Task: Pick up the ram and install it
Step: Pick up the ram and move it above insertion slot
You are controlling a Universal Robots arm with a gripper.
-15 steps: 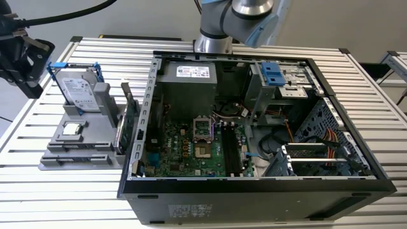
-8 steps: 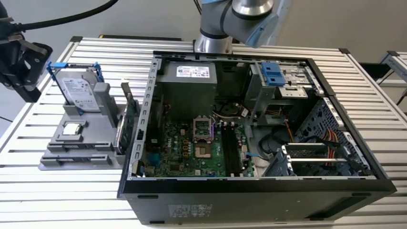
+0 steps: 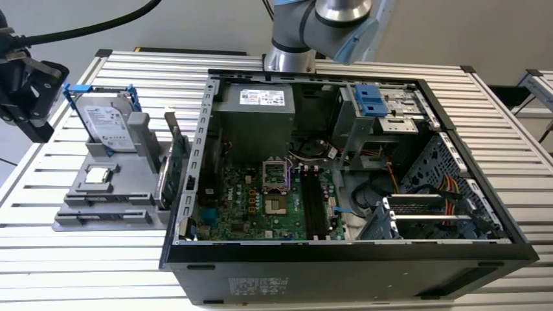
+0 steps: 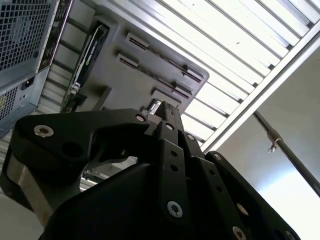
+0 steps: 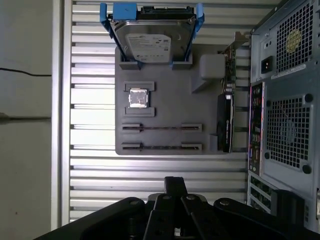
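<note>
My gripper (image 5: 175, 184) has its two fingers pressed together, and there is nothing between them. In the exterior view the gripper (image 3: 36, 126) hangs in the air at the exterior view's left, above the slatted table (image 3: 87, 259) and apart from everything on it.

In the first wrist view, the closest thing to my fingertips is the grey holder (image 5: 170, 107). The ram sticks (image 5: 162, 128) are there, two of them. Each one stands on its edge in its own long slot of the holder, and they are parallel and just beside one another. These two slots are the part of the holder nearest to my fingertips. I do not touch the ram.

On the same holder, past the ram, a small square chip (image 5: 138, 98) lies flat. Past the chip stands a hard drive (image 5: 152, 42) in a blue frame. A green card (image 5: 225, 125) stands on edge on the side of the holder that faces the case (image 5: 285, 100).

In the exterior view the case (image 3: 346, 259) lies open on the table, just beside the holder (image 3: 95, 220). The green board (image 3: 250, 207) inside it is visible.
</note>
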